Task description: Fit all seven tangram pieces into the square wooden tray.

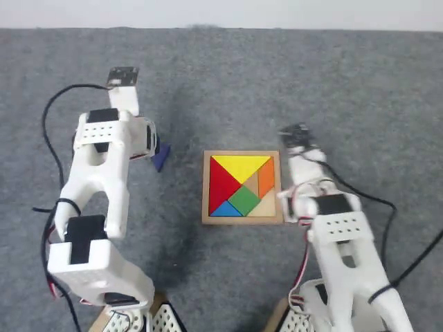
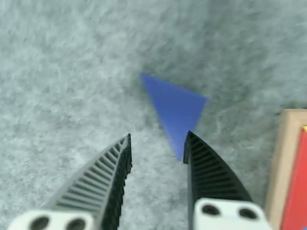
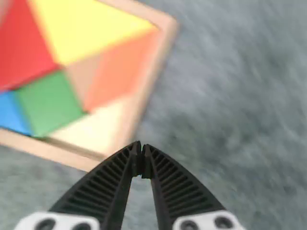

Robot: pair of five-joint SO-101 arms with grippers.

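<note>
The square wooden tray (image 1: 208, 187) lies at mid-table holding yellow, red, green, orange, tan and light blue pieces, with a pale triangular patch (image 3: 93, 132) at its near right corner. A dark blue triangle (image 2: 175, 105) lies flat on the grey mat left of the tray (image 2: 283, 163). My left gripper (image 2: 157, 139) is open just short of that blue triangle (image 1: 160, 158), one fingertip (image 2: 188, 139) by the piece's nearest corner. My right gripper (image 3: 140, 160) is shut on nothing, its tip just off the tray's (image 3: 158, 62) near right edge.
Grey carpet-like mat (image 1: 360, 90) covers the whole table. The left arm (image 1: 104, 173) stretches along the left side, the right arm (image 1: 339, 242) stands right of the tray. Black cables trail beside both arms.
</note>
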